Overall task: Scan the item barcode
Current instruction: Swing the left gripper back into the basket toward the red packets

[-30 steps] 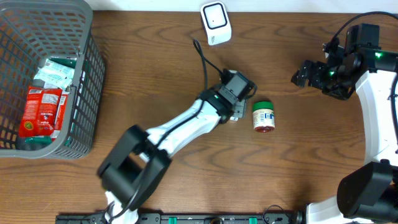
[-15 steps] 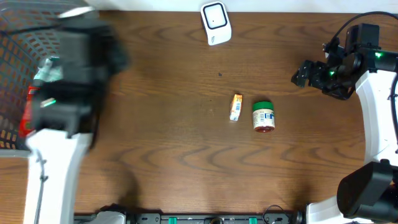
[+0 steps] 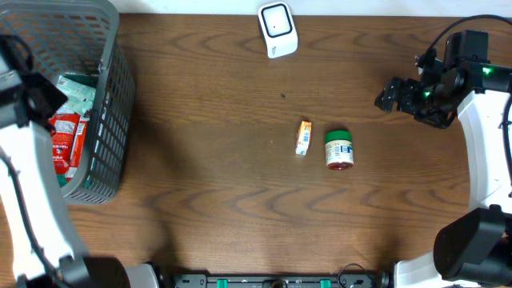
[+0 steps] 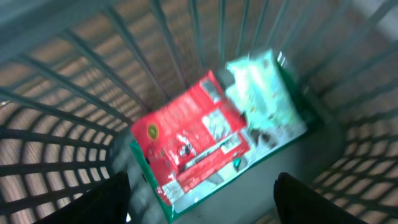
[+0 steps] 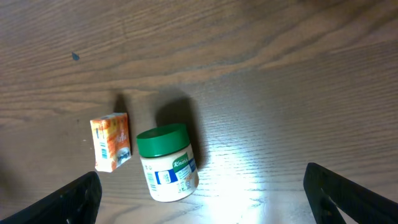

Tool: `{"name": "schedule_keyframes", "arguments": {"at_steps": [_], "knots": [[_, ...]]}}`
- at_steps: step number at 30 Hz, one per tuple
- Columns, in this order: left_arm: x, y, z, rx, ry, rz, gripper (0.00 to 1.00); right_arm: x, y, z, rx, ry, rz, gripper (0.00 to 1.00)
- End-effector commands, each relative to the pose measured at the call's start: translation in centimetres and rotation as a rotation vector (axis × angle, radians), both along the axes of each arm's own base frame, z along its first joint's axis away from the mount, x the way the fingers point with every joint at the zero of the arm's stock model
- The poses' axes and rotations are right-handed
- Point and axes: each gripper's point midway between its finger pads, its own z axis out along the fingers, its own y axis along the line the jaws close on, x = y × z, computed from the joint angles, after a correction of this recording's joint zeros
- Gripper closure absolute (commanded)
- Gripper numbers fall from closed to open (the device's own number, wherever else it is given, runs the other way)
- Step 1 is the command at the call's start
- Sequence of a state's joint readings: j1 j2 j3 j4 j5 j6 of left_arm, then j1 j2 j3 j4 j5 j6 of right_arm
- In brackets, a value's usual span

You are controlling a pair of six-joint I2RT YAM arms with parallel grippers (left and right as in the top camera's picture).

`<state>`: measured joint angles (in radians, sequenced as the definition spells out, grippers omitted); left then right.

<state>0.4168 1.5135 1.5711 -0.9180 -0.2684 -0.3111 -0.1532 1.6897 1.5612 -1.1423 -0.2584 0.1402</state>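
Observation:
My left gripper (image 3: 34, 94) hangs open over the grey basket (image 3: 112, 120) at the left edge. In the left wrist view its fingers stand wide apart around empty space (image 4: 202, 199), above a red packet (image 4: 193, 140) lying on a green-and-white packet (image 4: 264, 99) on the basket floor. A small orange box (image 3: 304, 138) and a green-lidded jar (image 3: 339, 150) lie side by side mid-table. The white scanner (image 3: 278, 30) stands at the far edge. My right gripper (image 3: 390, 94) is open at the far right, with the jar (image 5: 166, 162) and box (image 5: 112, 142) below it.
The basket's tall mesh walls (image 4: 74, 81) stand below the left gripper. The red packet (image 3: 62, 136) shows through the basket in the overhead view. Bare wooden tabletop (image 3: 224, 200) lies between the basket and the two items.
The left arm has swung from beside the jar to the basket, leaving the orange box on the table. Its fingers have spread wider. The right arm has not moved.

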Motion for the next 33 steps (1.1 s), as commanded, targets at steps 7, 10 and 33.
{"name": "schedule_keyframes", "arguments": {"at_steps": [7, 10, 33], "knots": [[1.5, 0.8, -9.4, -0.061, 0.31, -0.103, 0.25, -0.1, -0.3, 0.3, 0.005, -0.009, -0.006, 0.01], [1.4, 1.2, -11.7, -0.089, 0.369, -0.102, 0.24, -0.1, -0.3, 0.4, 0.005, -0.009, -0.006, 0.01], [1.4, 3.9, -18.1, -0.135, 0.492, -0.116, 0.27, -0.1, -0.3, 0.4, 0.005, -0.009, -0.006, 0.01]]}}
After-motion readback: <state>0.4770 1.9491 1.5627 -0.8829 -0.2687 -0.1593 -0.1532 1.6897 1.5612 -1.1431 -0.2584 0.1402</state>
